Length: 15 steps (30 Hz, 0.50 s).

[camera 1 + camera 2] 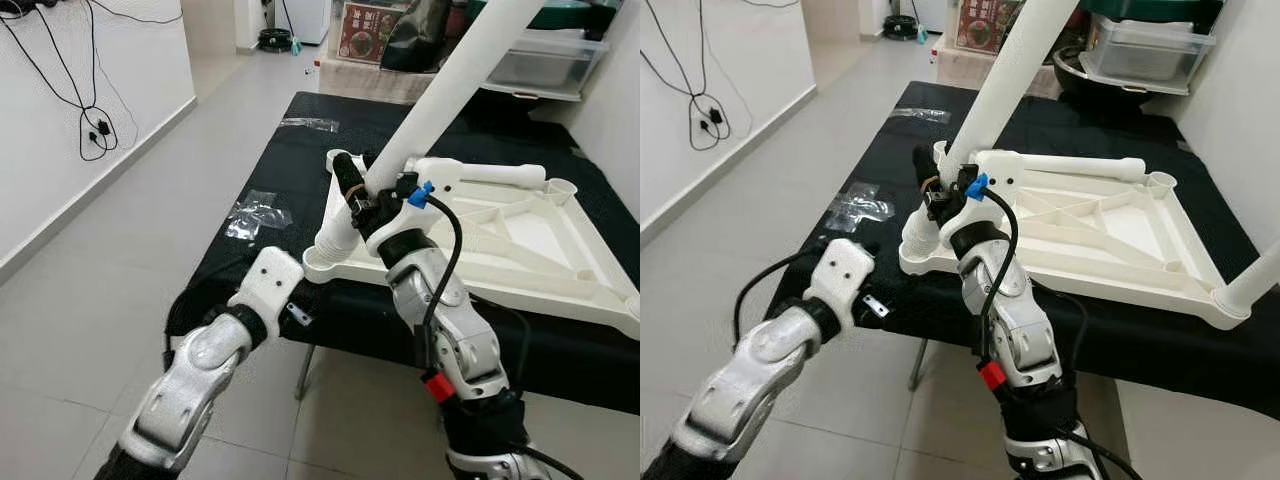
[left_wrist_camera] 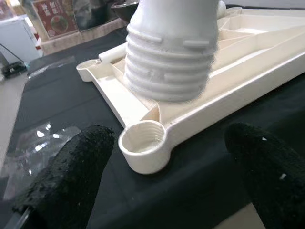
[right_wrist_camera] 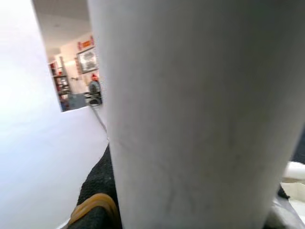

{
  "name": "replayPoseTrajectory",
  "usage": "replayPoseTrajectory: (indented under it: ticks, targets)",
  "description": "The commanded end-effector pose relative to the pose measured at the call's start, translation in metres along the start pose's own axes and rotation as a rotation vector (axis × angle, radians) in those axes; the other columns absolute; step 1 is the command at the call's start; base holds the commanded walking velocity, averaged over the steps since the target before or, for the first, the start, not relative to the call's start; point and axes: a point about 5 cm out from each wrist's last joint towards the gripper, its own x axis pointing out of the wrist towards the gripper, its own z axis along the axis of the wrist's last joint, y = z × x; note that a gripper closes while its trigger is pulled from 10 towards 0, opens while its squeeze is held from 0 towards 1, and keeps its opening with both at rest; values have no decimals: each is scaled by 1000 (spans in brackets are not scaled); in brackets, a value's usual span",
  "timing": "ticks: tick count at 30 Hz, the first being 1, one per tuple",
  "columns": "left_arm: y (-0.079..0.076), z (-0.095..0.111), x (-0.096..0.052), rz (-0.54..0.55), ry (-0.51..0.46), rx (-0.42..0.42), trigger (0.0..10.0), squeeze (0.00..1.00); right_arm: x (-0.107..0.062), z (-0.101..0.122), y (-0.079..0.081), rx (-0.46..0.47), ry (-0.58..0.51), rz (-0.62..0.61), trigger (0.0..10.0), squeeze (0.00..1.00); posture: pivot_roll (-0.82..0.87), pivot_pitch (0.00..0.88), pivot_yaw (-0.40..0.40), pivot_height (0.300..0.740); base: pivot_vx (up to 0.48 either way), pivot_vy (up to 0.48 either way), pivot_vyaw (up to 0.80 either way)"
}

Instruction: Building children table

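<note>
An upside-down white tabletop (image 1: 540, 232) lies on a black-covered folding table (image 1: 300, 170). My right gripper (image 1: 362, 192) is shut on a long white table leg (image 1: 450, 90), held tilted. The leg's threaded end (image 2: 169, 62) hangs just above and behind the near-left corner socket (image 2: 143, 143), apart from it. My left gripper (image 2: 169, 157) is open, low at the black table's front edge, with its fingers (image 2: 71, 176) short of that socket. A second leg (image 1: 1250, 285) stands in the near-right corner. Another leg (image 1: 500, 175) lies along the far rim.
Clear plastic wrappers (image 1: 255, 215) lie on the black cover left of the tabletop, with another (image 1: 310, 124) farther back. Cables (image 1: 90, 120) hang on the white wall to the left. Storage boxes (image 1: 545, 60) stand behind the table. Tiled floor (image 1: 150, 230) stretches to the left.
</note>
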Motion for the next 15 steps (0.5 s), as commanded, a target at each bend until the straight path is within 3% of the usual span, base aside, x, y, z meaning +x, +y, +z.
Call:
replayPoseTrajectory:
  ticks: [1, 15]
  targets:
    - [0, 0, 8, -1, -18, 30, 10000, 0, -4, -2, 5, 3, 14, 37, 10000, 0, 52, 48, -86, 740, 0, 0, 0]
    - [-1, -7, 18, -49, -34, 65, 10000, 0, -10, -9, 12, -4, 45, 77, 10000, 0, 41, 47, -85, 740, 0, 0, 0]
